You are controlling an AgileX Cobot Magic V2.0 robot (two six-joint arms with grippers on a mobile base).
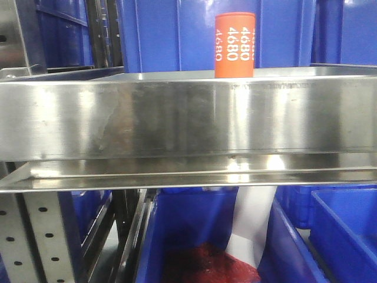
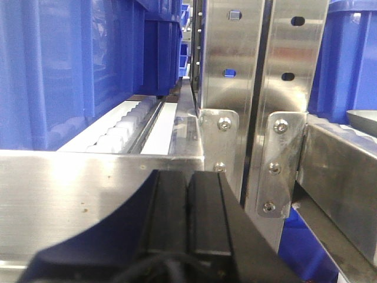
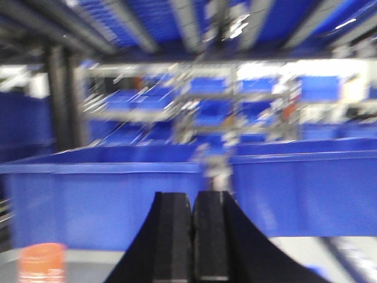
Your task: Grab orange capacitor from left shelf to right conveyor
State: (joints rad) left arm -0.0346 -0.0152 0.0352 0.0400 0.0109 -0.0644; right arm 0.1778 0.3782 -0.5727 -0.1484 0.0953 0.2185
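Nothing grabbed yet! The orange capacitor [image 1: 234, 44] stands upright on the left shelf [image 1: 177, 118], low and left of the right gripper [image 3: 192, 236], whose jaws are pinched together, empty. The left gripper [image 2: 188, 215] is likewise closed on nothing. Pickup, carry and right conveyor drop all remain.

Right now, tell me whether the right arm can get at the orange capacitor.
Probably yes. In the blurred right wrist view the orange capacitor stands left of the right gripper, nothing visible between them; the shut gripper must open first.
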